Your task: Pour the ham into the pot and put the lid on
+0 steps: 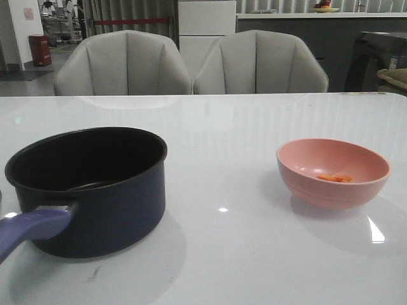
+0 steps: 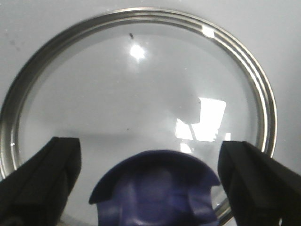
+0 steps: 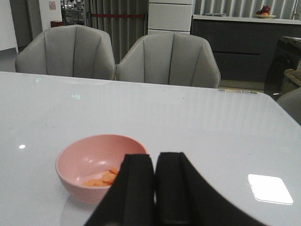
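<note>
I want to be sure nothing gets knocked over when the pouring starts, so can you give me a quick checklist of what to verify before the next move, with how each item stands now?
1. Pot upright with its mouth uncovered: ok.
2. Ham inside the pink bowl, ready to pour: ok.
3. Bowl standing apart from the pot, nothing between them on the table: ok.
4. Right gripper open to take the bowl: not ok; its fingers are closed together, holding nothing, short of the bowl.
5. Left gripper open on either side of the lid's knob: ok, not closed on it.
6. Lid lying clear of the pot: ok; it is in the left wrist view.
</note>
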You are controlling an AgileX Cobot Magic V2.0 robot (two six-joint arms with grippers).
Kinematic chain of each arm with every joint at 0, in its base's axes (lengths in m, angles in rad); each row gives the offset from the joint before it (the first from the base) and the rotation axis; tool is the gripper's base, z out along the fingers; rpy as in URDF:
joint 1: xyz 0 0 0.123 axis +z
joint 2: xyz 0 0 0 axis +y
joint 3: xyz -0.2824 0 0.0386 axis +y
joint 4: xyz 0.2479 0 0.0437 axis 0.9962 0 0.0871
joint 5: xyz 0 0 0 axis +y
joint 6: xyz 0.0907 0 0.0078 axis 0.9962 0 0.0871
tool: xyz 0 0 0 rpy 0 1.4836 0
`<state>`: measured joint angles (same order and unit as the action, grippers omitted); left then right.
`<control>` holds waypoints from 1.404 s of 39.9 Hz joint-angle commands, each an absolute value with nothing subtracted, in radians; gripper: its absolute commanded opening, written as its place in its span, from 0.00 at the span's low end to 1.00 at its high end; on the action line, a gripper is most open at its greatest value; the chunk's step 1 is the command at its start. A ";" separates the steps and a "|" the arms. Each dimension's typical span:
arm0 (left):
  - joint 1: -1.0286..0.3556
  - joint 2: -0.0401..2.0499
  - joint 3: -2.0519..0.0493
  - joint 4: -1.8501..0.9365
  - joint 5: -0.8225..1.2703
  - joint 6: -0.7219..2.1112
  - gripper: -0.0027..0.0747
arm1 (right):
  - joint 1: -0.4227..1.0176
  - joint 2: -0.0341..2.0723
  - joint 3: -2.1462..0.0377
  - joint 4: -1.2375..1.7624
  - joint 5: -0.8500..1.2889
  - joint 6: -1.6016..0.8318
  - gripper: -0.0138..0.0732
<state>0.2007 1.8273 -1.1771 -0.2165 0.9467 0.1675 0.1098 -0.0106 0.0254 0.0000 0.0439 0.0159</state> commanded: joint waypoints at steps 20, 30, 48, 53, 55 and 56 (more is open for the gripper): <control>0.067 1.233 -1.074 -0.233 0.876 0.190 0.80 | 0.102 -0.029 0.036 -0.007 -0.039 0.018 0.34; 0.027 0.822 -0.792 -0.232 0.665 0.190 0.73 | 0.107 -0.029 0.036 -0.007 -0.039 0.018 0.34; -0.160 0.270 -0.455 -0.158 0.506 0.190 0.61 | 0.108 -0.029 0.036 -0.007 -0.039 0.018 0.34; -0.171 0.201 -0.412 -0.158 0.451 0.185 0.61 | 0.108 -0.029 0.036 -0.007 -0.039 0.018 0.34; -0.171 0.181 -0.393 -0.158 0.430 0.160 0.61 | 0.108 -0.029 0.036 -0.007 -0.039 0.018 0.34; -0.171 0.170 -0.386 -0.158 0.421 0.156 0.61 | 0.108 -0.029 0.036 -0.007 -0.039 0.018 0.34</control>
<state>-0.1612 0.1868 -0.3828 -0.1532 0.5315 0.1852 0.1098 -0.0106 0.0254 0.0000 0.0439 0.0159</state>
